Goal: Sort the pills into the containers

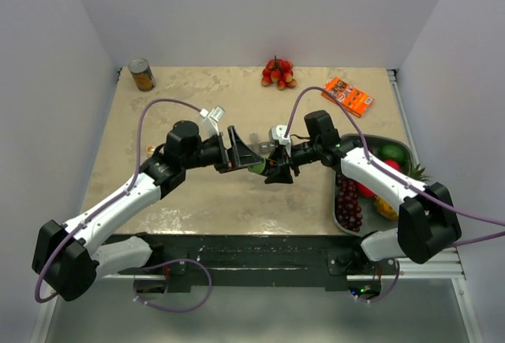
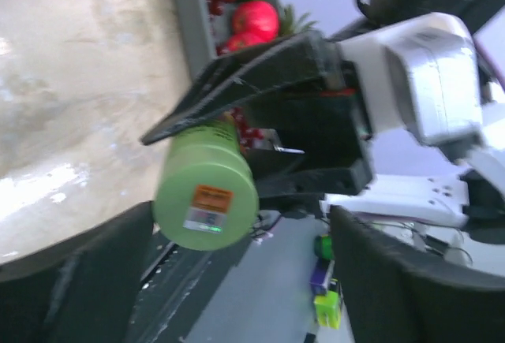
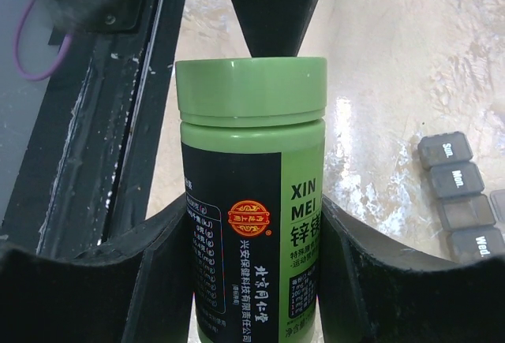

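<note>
Bottle-opening stage: your right gripper [image 3: 251,229] clamps the green bottle [image 3: 245,169]; your left gripper [image 2: 241,268] gapes empty at its cap [image 3: 251,91]. Next, probably: grip, unscrew.

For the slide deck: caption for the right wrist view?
Right gripper clamps capped green bottle; lidded pill organizer on table at right.

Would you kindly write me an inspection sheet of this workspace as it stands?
Surface: beige mottled tabletop; no loose pills seen.
Job's things: pill organiser on the table, visible lids shut; green pill bottle, capped, in the right gripper.
Clutter: tin can, red fruit cluster, orange packet, fruit tray.
Grippers: right gripper shut on the bottle's body; left gripper open at its cap end.
Cables: purple cables loop over both arms.
Surroundings: white walls.
</note>
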Robot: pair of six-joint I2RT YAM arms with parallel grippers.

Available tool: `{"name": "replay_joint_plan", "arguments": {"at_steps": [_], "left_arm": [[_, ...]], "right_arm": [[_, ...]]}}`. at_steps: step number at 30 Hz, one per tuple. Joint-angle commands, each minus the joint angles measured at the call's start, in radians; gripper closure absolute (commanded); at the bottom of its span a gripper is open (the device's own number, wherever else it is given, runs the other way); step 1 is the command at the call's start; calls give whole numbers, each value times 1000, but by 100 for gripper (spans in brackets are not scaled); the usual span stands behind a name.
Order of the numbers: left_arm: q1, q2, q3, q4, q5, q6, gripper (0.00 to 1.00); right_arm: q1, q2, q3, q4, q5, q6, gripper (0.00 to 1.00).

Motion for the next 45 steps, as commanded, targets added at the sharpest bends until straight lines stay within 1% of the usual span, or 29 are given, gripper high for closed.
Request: {"name": "replay_joint_plan", "arguments": {"at_steps": [1,2,4,5,6,7,8,9,11,12,14,15,16,18,19,20,23,28,30,35,38,41,42,44,45], "left_arm": [[-15,-43,52,160,158,-22,1],[-14,-49,50,156,161,9,1],[0,-66,53,143,175,140,1],[18,-74,65,71,174,206,1],[31,-87,76,44,190,359,1],[41,-94,105,-9,206,458,1],[49,-101,128,-141,192,562,1],[48,-106,148,-200,178,750,1],[48,-110,176,-321,172,903,1],[49,-118,174,-341,183,1026,1],[48,-129,142,-344,216,1116,1],[48,-146,127,-328,235,1186,1],[46,-155,90,-309,241,1219,1],[43,-195,38,-188,246,1296,1],[42,-207,-17,-138,253,1323,1],[43,-218,-43,-30,247,1346,1],[42,-218,-94,143,252,1391,1],[40,-74,-5,145,295,1439,1],[37,-32,4,163,312,1442,1],[29,23,30,180,362,1442,1],[25,54,41,176,370,1440,4],[23,83,61,156,378,1425,14],[23,100,68,145,381,1420,20],[20,115,88,111,388,1419,26],[20,123,93,105,388,1408,34]], "right_arm": [[-1,-16,12,49,32,-17,100],[-2,-17,12,47,31,-17,100],[-3,-20,12,49,32,-19,100],[-4,-20,13,46,31,-19,100],[-4,-20,13,46,31,-20,100],[-3,-20,13,44,29,-22,100],[-3,-23,13,44,29,-23,100],[-4,-22,13,43,29,-23,100],[-3,-20,13,43,25,-25,100],[-4,-20,13,43,25,-26,100],[-4,-19,13,41,25,-28,100],[-3,-19,13,40,23,-28,100],[-4,-19,13,38,22,-32,100],[-4,-17,13,34,16,-37,100],[-4,-16,13,32,9,-43,100],[-4,-16,12,26,5,-46,100],[-4,-16,12,24,-3,-51,100],[-4,-14,12,24,-4,-52,100],[-4,-14,12,26,-6,-54,100],[-4,-14,12,24,-7,-55,100],[-4,-10,12,24,-9,-55,100],[-4,-10,12,24,-9,-55,100],[-4,-8,12,24,-9,-55,100],[-4,-10,12,24,-7,-55,100],[-4,-8,12,23,-6,-55,100]]}}
